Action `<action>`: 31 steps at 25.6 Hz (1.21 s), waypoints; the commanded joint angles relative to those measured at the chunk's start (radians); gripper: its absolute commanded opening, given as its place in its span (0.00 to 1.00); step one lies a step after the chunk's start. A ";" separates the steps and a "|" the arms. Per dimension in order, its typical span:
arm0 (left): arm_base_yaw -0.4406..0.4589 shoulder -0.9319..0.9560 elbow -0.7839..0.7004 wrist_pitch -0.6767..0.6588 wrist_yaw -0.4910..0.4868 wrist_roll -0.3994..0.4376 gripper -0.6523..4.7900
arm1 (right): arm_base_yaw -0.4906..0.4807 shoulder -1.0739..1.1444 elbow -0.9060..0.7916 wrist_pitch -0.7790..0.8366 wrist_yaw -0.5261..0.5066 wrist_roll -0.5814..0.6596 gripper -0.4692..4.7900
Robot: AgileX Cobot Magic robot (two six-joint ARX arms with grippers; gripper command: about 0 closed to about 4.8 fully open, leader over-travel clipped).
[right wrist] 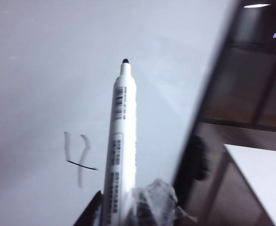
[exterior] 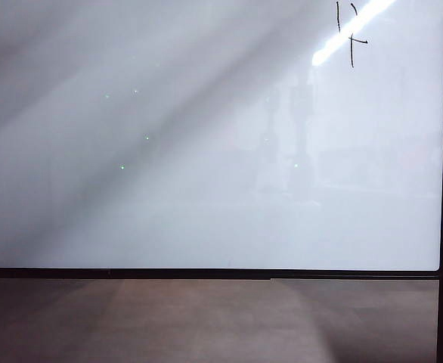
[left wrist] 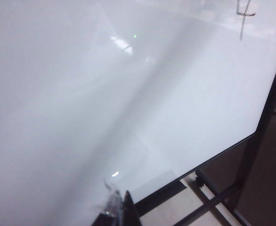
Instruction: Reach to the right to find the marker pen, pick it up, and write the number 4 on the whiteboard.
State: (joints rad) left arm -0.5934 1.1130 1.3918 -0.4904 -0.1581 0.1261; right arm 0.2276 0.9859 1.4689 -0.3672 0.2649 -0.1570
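The number 4 (exterior: 350, 34) stands at the whiteboard's (exterior: 206, 189) upper right, apparently finished; the right gripper (right wrist: 128, 207) grips the marker pen (right wrist: 121, 141) clear of the board, while the left gripper's (left wrist: 117, 212) state cannot be told.

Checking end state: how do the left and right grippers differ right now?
Right gripper is shut on the marker pen, tip clear of the whiteboard near the number 4; left gripper holds nothing visible. The right one shows both fingers around the pen barrel; the left shows only dark fingertips at the frame edge, so its opening is unreadable. Both face the same board; neither shows in the exterior view.
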 commanded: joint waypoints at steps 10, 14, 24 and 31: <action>-0.015 -0.030 0.003 0.013 0.148 -0.006 0.11 | -0.174 -0.357 -0.118 -0.130 0.050 0.023 0.08; -0.015 -0.087 0.001 -0.048 0.095 -0.006 0.11 | -0.174 -0.442 -0.257 -0.130 0.016 0.086 0.08; -0.015 -0.789 -0.212 -0.167 -0.115 -0.064 0.11 | -0.173 -0.598 -0.533 -0.026 -0.366 0.177 0.08; -0.015 -1.046 -0.387 -0.164 -0.091 -0.139 0.11 | -0.172 -0.720 -0.744 0.140 -0.398 0.308 0.08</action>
State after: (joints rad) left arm -0.6079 0.0837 1.0393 -0.6571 -0.2722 0.0257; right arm 0.0551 0.2787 0.7506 -0.2863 -0.1291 0.1150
